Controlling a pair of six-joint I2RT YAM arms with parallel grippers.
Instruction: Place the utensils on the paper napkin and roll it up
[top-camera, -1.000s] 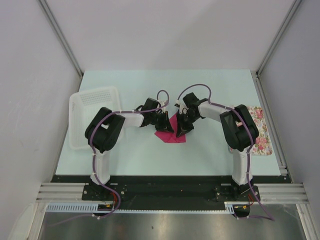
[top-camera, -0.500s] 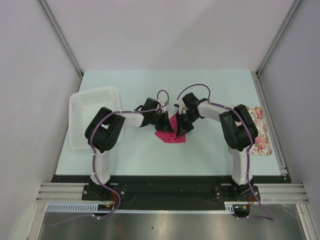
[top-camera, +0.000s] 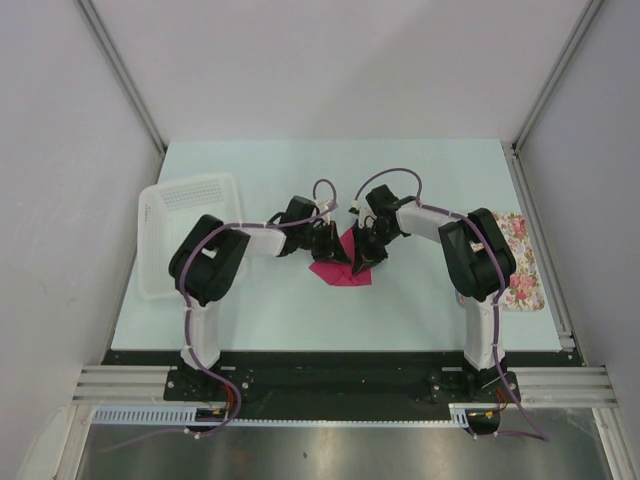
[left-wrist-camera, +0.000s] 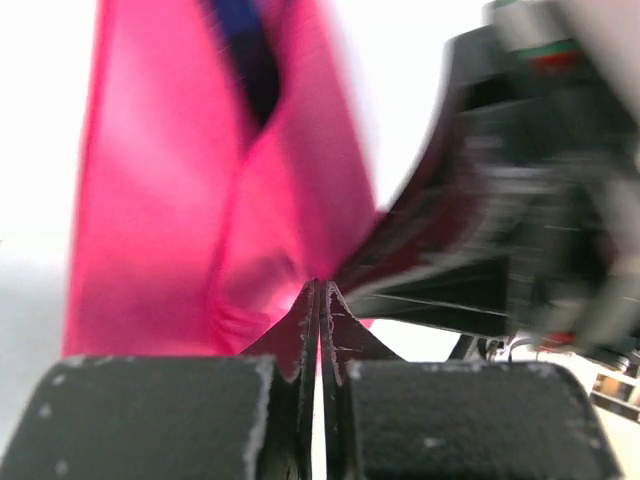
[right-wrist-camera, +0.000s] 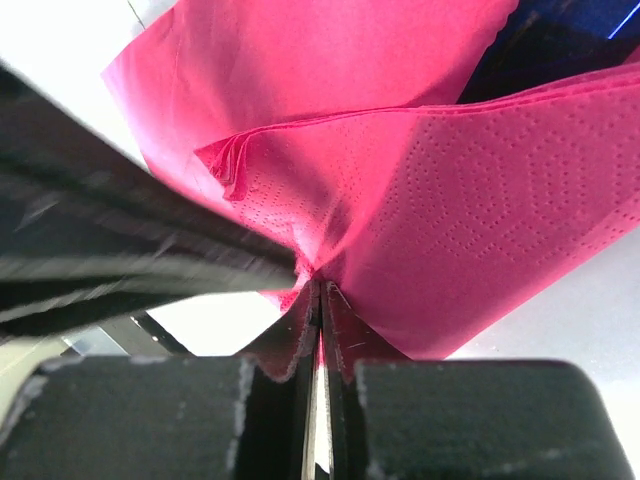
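- The paper napkin (top-camera: 343, 270) lies on the pale bench (top-camera: 420, 180), a crumpled magenta shape partly raised off the surface between the two arms.
- The left pincer (top-camera: 338, 256) is at the napkin's left upper edge. In the left wrist view the left pincer (left-wrist-camera: 317, 291) has its jaws pressed together with no gap, and the folds of the napkin (left-wrist-camera: 150, 200) run down into their tips, so it is pinching the paper.
- The right pincer (top-camera: 362, 254) is at the napkin's right upper edge, close to the left one. In the right wrist view the right pincer (right-wrist-camera: 318, 286) is likewise clamped flat on a fold, with creases of the napkin (right-wrist-camera: 400, 150) fanning out from the tips.
- The utensils (left-wrist-camera: 245, 50) show as a dark blue strip inside the napkin's folds, above the pinched point and wrapped by pink on both sides. The right wrist view also catches a dark blue patch (right-wrist-camera: 540, 40) behind the napkin's upper flap. How many pieces there are cannot be told.
- From above, the utensils cannot be made out within the napkin.
- A white basket (top-camera: 165, 215) sits well to the left of the napkin.
- A floral tray (top-camera: 525, 270) sits well to the right of the napkin, at the bench edge.
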